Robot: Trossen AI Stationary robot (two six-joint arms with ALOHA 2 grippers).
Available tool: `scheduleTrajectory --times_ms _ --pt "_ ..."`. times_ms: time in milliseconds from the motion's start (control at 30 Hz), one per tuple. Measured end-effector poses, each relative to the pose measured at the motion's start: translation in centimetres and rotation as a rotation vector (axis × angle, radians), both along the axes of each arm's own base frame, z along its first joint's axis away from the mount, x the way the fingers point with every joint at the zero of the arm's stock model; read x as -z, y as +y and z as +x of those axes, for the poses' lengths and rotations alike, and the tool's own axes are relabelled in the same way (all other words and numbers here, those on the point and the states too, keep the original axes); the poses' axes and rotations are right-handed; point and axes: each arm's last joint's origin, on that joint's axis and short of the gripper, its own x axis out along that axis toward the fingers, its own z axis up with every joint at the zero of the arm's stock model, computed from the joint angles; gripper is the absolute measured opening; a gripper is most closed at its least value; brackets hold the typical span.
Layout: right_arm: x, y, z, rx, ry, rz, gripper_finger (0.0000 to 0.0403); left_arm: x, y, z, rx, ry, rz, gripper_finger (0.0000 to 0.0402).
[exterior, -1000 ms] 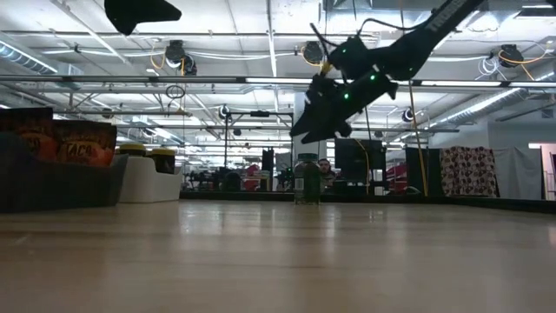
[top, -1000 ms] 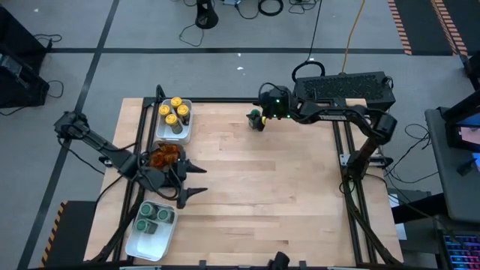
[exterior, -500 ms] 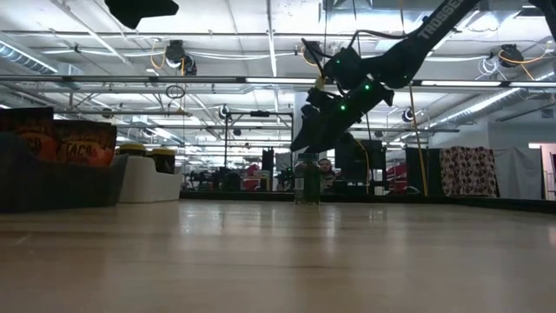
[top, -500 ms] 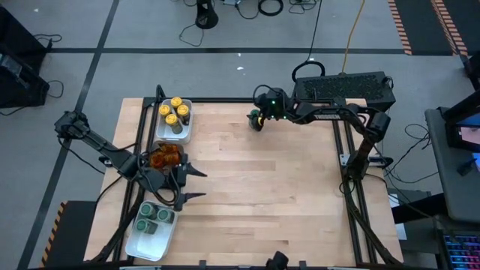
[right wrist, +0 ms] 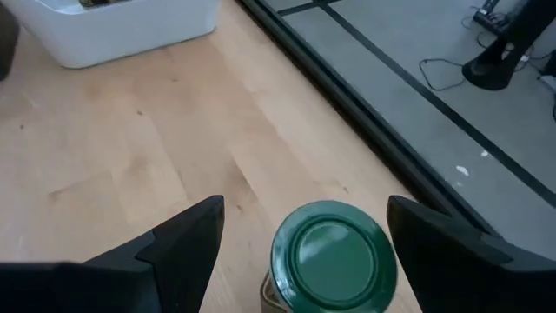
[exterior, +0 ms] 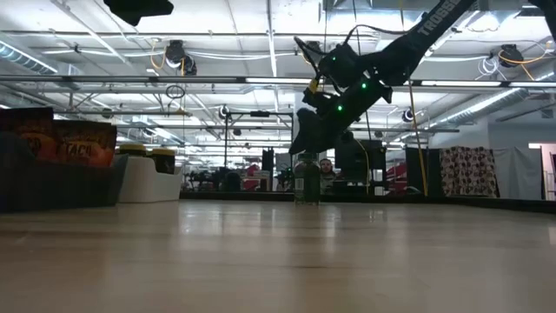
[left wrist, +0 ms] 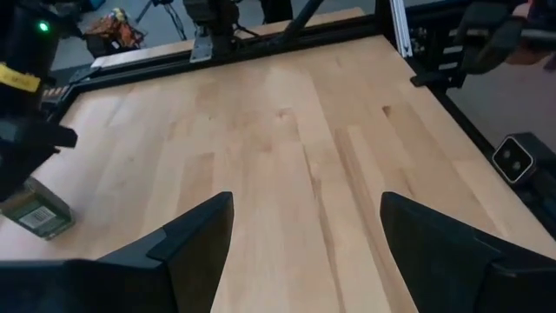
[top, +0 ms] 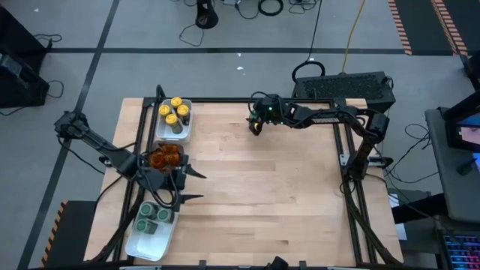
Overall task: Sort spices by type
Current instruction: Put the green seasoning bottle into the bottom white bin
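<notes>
A jar with a green lid stands upright on its base near the table's far edge. My right gripper hangs open just above it, slanting down from the right, one finger on either side of the lid and neither touching it. My left gripper stands open over the table's left part with nothing between its fingers. Jars with yellow lids stand in a white tray, orange-brown packets lie in a dark tray, and jars with green lids stand in a second white tray.
The three trays stand in a row along the table's left edge. The table's black frame rail runs right behind the jar. The bare wood of the middle and right holds nothing else.
My right gripper has gone down, closer to the lone green-lidded jar, which has not moved. My left gripper has rolled a little about its own axis while staying in place. Both stay open.
</notes>
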Motion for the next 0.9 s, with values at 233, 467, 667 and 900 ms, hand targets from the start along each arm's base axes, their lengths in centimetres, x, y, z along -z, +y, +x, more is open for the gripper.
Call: scheduleTrajectory --times_ms 233,467,667,900 --pt "1.9 -0.2 0.5 0.020 0.018 0.031 0.0306 -0.2 0.2 -0.3 -0.002 0.003 -0.003 0.0295" --pt "1.9 -0.3 0.8 0.043 -0.001 0.005 0.0306 -0.2 0.2 -0.4 0.001 0.000 -0.007 0.0295" --pt "2.2 -0.3 0.6 0.059 0.030 0.015 0.0276 -0.2 0.2 -0.4 0.000 0.001 -0.006 0.0295" --pt "2.2 -0.1 0.6 0.054 0.038 0.019 0.0206 -0.2 0.6 -0.2 -0.020 0.003 -0.005 0.0295"
